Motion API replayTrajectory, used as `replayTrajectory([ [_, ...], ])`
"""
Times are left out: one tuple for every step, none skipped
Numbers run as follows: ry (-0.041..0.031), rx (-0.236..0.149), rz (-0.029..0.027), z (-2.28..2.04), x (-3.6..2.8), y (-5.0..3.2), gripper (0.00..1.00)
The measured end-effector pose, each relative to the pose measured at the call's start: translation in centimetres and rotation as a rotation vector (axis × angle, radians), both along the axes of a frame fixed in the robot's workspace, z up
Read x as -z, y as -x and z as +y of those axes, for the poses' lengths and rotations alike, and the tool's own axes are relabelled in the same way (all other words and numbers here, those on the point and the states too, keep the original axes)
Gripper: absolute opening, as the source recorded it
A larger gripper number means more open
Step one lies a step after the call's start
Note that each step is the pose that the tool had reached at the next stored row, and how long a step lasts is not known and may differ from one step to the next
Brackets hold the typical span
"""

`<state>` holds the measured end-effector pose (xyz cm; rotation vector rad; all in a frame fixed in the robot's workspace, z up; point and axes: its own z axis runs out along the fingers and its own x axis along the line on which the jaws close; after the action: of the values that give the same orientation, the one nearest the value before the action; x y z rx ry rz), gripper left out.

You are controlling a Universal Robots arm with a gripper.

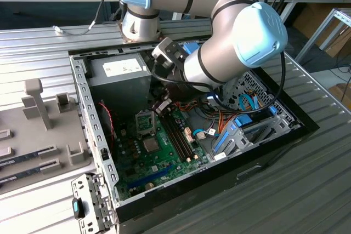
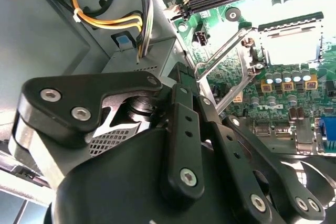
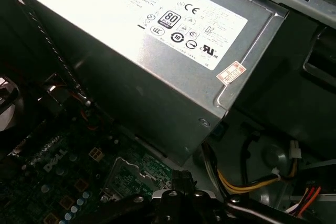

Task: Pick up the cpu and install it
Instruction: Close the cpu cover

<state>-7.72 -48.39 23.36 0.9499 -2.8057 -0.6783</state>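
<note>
One black metal claw (image 1: 160,106) hangs mid-frame inside the open computer case (image 1: 82,91), reaching toward the green board (image 1: 159,157); it grips nothing.

Arm (image 1: 219,53) over open computer case (image 1: 263,152) — motherboard (image 1: 159,152)

Label (image 3: 181,24) of certification marks on power supply (image 3: 131,87), red sticker (image 3: 231,73) beside it; white lettering on motherboard (image 3: 55,161)
</note>
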Motion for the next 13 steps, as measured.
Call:
replayTrajectory([
  [0.0001,0.000,0.0001,-0.02,-0.04,0.00,0.11],
  [-0.0003,0.000,0.0000,-0.03,-0.06,0.00,0.11],
  [-0.0007,0.000,-0.0001,-0.05,-0.09,0.00,0.11],
  [-0.0007,0.000,0.0000,-0.05,-0.12,0.00,0.11],
  [-0.0009,0.000,0.0000,-0.06,-0.14,0.00,0.11],
  [-0.0009,0.000,0.0000,-0.07,-0.15,0.00,0.11],
  [-0.0012,0.000,0.0000,-0.11,-0.15,0.00,0.11],
  [-0.0016,0.000,0.0000,-0.15,-0.15,0.00,0.11],
  [-0.0019,0.000,0.0000,-0.19,-0.15,0.00,0.11],
  [-0.0023,0.000,0.0001,-0.27,-0.16,-0.01,0.11],
  [-0.0028,0.000,0.0001,-0.37,-0.15,-0.01,0.11],
  [-0.0033,0.000,0.0000,-0.46,-0.15,0.00,0.11],
  [-0.0046,0.000,-0.0001,-0.59,-0.15,0.00,0.11],
])
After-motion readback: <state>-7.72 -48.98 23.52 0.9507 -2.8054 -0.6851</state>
